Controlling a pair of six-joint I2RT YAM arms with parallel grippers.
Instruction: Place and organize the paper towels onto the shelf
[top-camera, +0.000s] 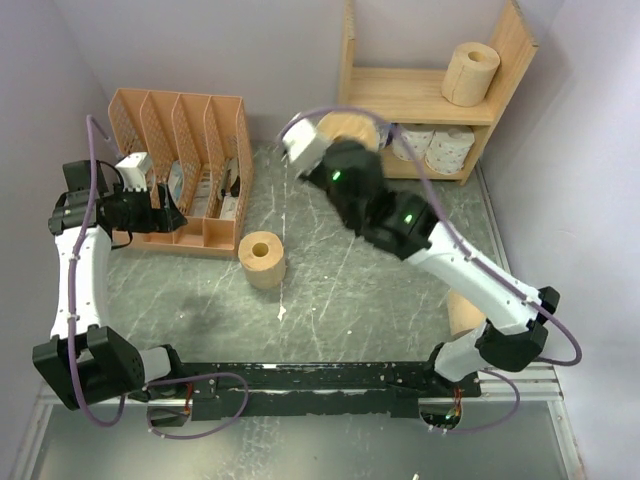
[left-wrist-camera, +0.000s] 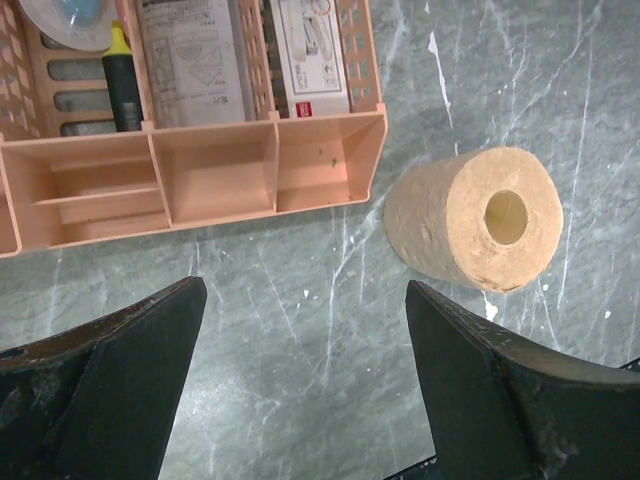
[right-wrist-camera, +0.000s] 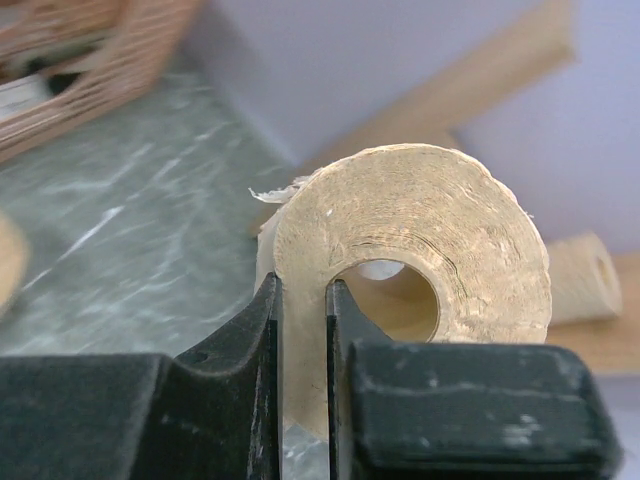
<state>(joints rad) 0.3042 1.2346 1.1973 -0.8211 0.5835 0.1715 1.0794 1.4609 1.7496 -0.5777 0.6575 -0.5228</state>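
Right claw (right-wrist-camera: 303, 300) nearly closed, pinching wall of tan roll (right-wrist-camera: 420, 220) through core: firm hold for your reach to shelf (top-camera: 420, 95), just ahead, far right. Left claw (left-wrist-camera: 300, 330) wide, empty, to one side of second tan roll (left-wrist-camera: 470, 215) on worktop (left-wrist-camera: 300, 250), poised for next pick.

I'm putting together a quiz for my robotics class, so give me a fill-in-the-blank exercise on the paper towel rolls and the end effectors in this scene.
1. The single roll on the upper tier of the shelf is ____ in colour.
2. The lower-tier rolls are ____ in colour.
3. The left end effector is ____, with a loose tan roll on the table before it.
4. The right end effector is shut on the held tan roll, one finger inside its hollow ____.

Missing words: tan; white; open; core.
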